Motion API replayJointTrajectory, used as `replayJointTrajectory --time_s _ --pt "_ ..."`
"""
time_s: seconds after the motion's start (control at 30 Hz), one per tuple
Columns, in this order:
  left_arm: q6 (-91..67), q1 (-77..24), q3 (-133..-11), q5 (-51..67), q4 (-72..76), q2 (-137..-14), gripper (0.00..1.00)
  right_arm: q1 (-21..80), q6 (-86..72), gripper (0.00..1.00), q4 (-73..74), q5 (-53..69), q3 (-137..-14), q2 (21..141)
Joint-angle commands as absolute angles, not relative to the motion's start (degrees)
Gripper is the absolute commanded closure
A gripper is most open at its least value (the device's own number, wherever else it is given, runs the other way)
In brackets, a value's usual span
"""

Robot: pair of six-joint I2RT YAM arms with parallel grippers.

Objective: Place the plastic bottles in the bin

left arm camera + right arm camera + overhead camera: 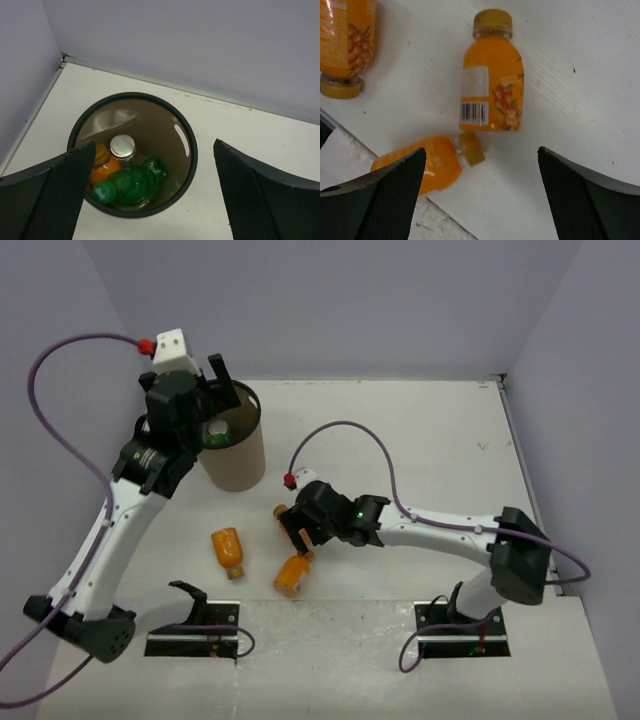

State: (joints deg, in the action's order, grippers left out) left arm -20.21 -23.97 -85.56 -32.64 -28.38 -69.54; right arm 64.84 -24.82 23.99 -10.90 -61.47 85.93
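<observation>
Reaching leftward from its base at the near edge, the right arm point(440, 527) bends low over the table point(430, 440). The right gripper point(481, 162) hangs above three bottles lying on their sides, its dark, mesh-textured fingers spread wide and gripping nothing. Just past the fingertips lies the labelled orange bottle point(492, 80), smooth plastic with a barcode, fruit print and a ribbed mustard cap pointing away. The second orange bottle point(427, 162) lies nearer, partly behind one finger, its cap just beside the labelled one's base. The third orange bottle point(345, 45) lies apart at the view's edge.

Farther back, the left arm point(105, 530) stretches up along the left side. The left gripper point(154, 142) hovers over the bin point(235, 455), its fingers wide apart and empty. The bin is a tall brown cardboard-like cylinder with a dark round rim. At its bottom rest an orange-capped bottle point(102, 170), a clear bottle point(122, 146) with a silvery cap, and translucent green bottles point(135, 182).

The table is matt white and lightly scuffed. Plain pale lilac walls point(350, 300) close it in, and purple cables point(60, 430) loop from both wrists.
</observation>
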Motion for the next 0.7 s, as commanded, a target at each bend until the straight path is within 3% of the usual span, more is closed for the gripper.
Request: replayJointTrajectory --time_s 0.0,0.17,0.27,0.33,0.43,0.67 --pt "-22.77 -23.73 -77.98 -23.92 -30.23 -61.28 0.0 63.99 -18.46 0.07 27.77 -11.16 -69.42 95.78" --pt "-21.71 -23.73 -70.06 -20.48 -31.81 -50.91 0.0 62.93 -16.97 0.07 29.09 -12.92 -75.4 105.11" --pt "-21.36 -23.82 -67.34 -18.55 -32.52 -48.17 0.0 61.88 -15.48 0.14 28.65 -11.17 -79.0 109.5" --pt "-21.09 -23.82 -66.36 -18.11 -33.48 -47.38 0.0 61.35 -15.12 0.33 28.39 -10.2 -79.8 111.43" --pt "-20.66 -23.82 -64.52 -17.15 -33.58 -46.5 0.0 61.0 -14.94 0.53 26.02 -10.11 -78.76 110.58" --pt "-22.31 -23.82 -59.68 -6.87 -29.37 -46.23 0.0 58.98 -17.91 0.7 22.24 -14.49 -73.49 101.64"
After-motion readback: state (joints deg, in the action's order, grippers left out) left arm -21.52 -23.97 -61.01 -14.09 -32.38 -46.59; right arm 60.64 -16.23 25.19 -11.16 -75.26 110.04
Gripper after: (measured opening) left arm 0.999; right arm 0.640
